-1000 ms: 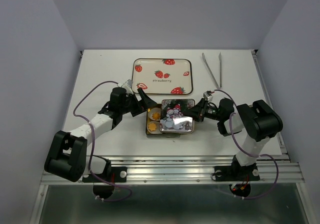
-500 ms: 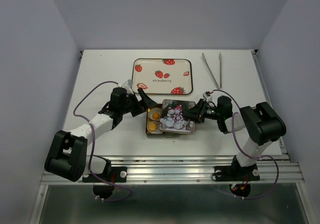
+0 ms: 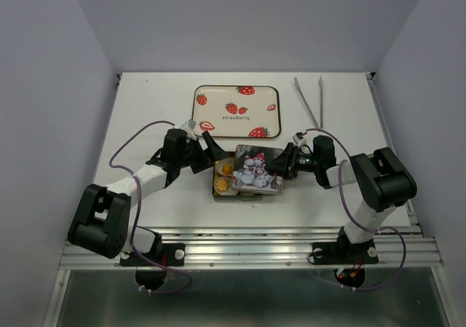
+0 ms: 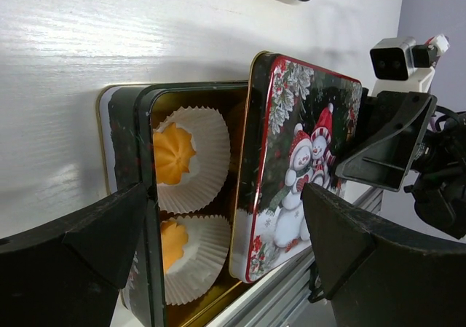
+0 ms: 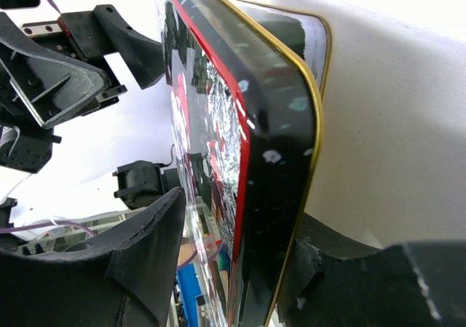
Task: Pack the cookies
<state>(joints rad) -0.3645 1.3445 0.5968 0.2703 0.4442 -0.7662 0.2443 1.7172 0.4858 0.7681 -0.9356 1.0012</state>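
**Lid being released over a half-covered tin**

Top view: both arms reach low toward the middle of the white table. The left gripper is spread wide at the upper left corner of the tin, with nothing in its grasp. The right gripper is opening at the right edge of the snowman lid, which covers the tin's right part. Two cookies show in the uncovered left strip. A strawberry tray lies above centre and tongs at upper right. Pale walls enclose the table.

Left wrist view: the two cookies sit in white paper cups inside the tin, left of centre. The tilted lid is beside them.

Right wrist view: the lid's rim fills the centre, between the opening fingers at the bottom.
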